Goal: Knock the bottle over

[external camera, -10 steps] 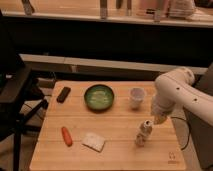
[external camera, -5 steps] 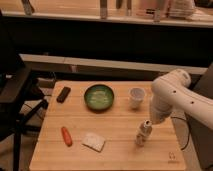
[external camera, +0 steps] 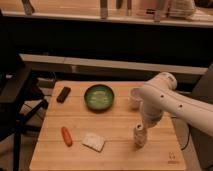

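Observation:
The bottle (external camera: 140, 136) is small, slim and pale, and is tipping to the left on the wooden table (external camera: 115, 125) at the front right. My gripper (external camera: 143, 124) hangs at the end of the white arm (external camera: 162, 97), just to the right of the bottle's cap and touching or nearly touching it. The white cup (external camera: 134, 97) stands behind the bottle, partly hidden by the arm.
A green bowl (external camera: 99, 96) sits at the table's middle back. A black object (external camera: 63, 94) lies at the back left. An orange carrot-like thing (external camera: 66, 136) and a white packet (external camera: 93, 141) lie at the front left. A dark chair (external camera: 15, 100) stands left of the table.
The arm has shifted left and slightly down, bringing the gripper closer to the bottle's top. The bottle is tipping to the left.

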`<act>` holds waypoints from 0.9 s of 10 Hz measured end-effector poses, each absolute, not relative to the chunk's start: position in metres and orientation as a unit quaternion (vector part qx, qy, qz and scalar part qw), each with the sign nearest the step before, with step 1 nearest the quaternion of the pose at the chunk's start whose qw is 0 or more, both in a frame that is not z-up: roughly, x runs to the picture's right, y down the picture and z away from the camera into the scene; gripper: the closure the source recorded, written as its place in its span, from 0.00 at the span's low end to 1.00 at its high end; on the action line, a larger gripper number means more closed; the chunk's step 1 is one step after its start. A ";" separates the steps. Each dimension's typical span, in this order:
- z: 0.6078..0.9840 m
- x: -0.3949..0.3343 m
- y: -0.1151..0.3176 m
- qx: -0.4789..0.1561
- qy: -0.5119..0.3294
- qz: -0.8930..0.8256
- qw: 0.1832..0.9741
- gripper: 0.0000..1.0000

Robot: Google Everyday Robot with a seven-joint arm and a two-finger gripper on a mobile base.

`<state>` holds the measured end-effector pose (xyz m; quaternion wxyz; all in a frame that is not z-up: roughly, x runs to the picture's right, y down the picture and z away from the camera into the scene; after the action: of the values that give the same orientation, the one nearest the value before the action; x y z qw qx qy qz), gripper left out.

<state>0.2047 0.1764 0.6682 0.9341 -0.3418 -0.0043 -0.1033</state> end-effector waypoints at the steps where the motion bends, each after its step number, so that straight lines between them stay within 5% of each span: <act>1: 0.667 0.199 0.178 -0.343 -0.008 -0.108 0.933 1.00; 9: 0.666 0.165 0.181 -0.345 -0.027 -0.141 0.928 1.00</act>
<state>0.1652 0.1808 0.6662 0.9277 -0.3445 -0.0267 -0.1415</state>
